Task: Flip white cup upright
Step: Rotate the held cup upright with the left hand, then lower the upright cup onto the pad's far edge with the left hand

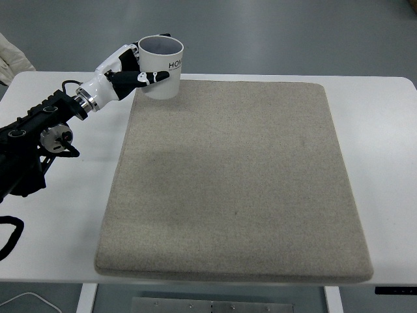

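The white cup [162,67] is held with its dark mouth up at the far left corner of the beige mat [234,176]; black lettering shows on its side. My left hand [137,68] is shut on the cup, thumb across its front and fingers wrapped behind its left side. The left arm comes in from the picture's left edge across the white table [58,215]. I cannot tell if the cup's base touches the mat or hangs just above it. No right arm shows.
The mat covers most of the white table, leaving bare strips on the left and right. A black cable [10,231] loops at the left edge. Grey floor lies beyond the table's far edge.
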`<action>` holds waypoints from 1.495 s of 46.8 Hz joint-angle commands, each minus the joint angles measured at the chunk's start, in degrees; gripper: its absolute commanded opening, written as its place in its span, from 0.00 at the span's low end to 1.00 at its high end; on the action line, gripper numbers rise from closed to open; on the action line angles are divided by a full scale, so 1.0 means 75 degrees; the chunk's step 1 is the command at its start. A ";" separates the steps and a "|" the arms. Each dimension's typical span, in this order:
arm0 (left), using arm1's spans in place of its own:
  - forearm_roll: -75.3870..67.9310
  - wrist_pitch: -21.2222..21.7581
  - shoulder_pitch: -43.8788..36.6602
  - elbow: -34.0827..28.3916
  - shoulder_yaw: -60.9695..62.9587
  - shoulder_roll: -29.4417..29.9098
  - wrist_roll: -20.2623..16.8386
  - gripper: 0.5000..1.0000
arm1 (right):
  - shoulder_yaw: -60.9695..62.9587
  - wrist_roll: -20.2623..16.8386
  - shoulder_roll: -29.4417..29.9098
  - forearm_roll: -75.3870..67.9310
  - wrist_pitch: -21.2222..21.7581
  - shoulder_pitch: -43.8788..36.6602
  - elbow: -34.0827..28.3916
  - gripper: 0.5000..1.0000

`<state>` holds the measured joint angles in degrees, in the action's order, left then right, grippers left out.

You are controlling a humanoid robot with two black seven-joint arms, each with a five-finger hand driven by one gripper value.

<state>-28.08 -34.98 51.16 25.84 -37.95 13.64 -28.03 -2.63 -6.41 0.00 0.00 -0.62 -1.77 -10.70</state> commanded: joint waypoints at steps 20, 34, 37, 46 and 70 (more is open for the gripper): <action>-0.0111 -0.0002 -0.0283 -0.0316 0.0114 -0.0494 -0.0930 0.20 | 0.0000 -0.0001 0.0000 0.0000 0.0000 0.0001 -0.0003 0.86; -0.1001 -0.0002 -0.0412 -0.0363 0.0325 -0.0553 -0.0930 0.19 | 0.0000 -0.0001 0.0000 0.0000 0.0000 0.0001 0.0009 0.86; -0.1165 -0.0002 -0.0412 -0.0363 0.0372 -0.0565 -0.0930 0.19 | -0.0012 -0.0001 0.0000 0.0011 0.0000 0.0013 -0.0003 0.86; -0.1388 -0.0002 -0.0529 -0.0363 0.0396 -0.0565 -0.0930 0.18 | 0.0011 -0.0001 0.0000 0.0000 0.0000 0.0001 -0.0003 0.86; -0.1494 0.0082 -0.0716 -0.0340 0.0326 -0.0506 -0.0930 0.18 | 0.0023 -0.0001 0.0000 0.0000 0.0000 0.0001 -0.0003 0.86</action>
<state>-39.33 -34.91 45.86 23.24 -35.14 9.81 -35.00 -2.60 -6.41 0.00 0.00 -0.62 -1.76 -10.71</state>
